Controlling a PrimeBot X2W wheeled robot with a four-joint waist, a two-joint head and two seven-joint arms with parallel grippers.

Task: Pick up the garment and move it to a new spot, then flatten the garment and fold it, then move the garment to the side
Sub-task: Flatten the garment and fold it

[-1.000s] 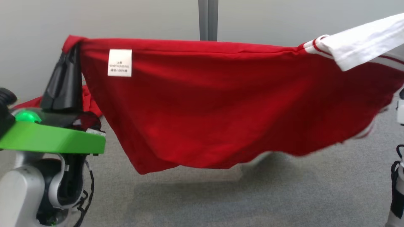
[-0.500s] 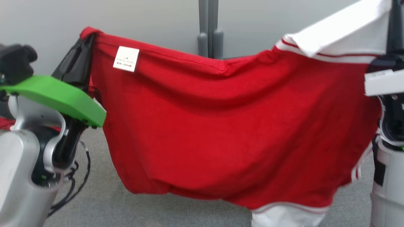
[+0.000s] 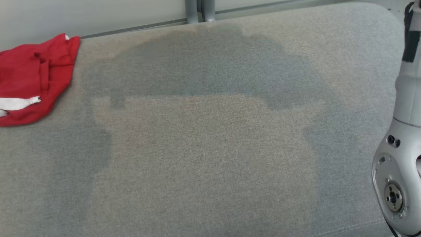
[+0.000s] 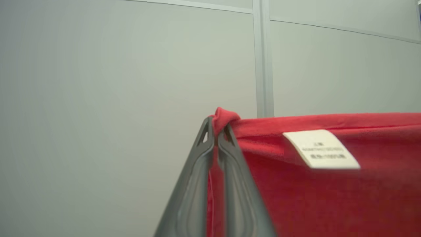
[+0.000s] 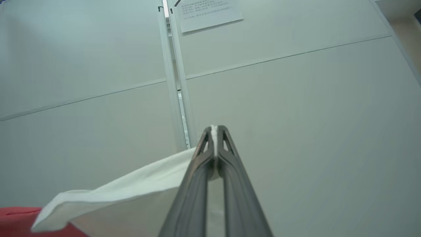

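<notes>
Quick look from us: our left hand (image 4: 217,126) has its two fingers pressed together on a bunched corner of the red garment (image 4: 329,197) — in the left wrist view the pinch sits just left of the grey wall post (image 4: 263,65). From that pinch the top hem runs taut across in front of the post and off to its right. A white label (image 4: 320,148) hangs just under the hem, right of the post.

Our right hand (image 5: 214,128) is clamped as well, with a sliver of white cloth poking out between the tips, just right of the post. The white part of the garment droops away to the post's left, and a bit of red shows at the bottom corner there.

In the head view the grey fabric desk (image 3: 210,148) runs up to the foot of the post. A crumpled red heap (image 3: 33,75) with a white strip lies far left of the post — and our pale right arm (image 3: 399,158) is far right of it.
</notes>
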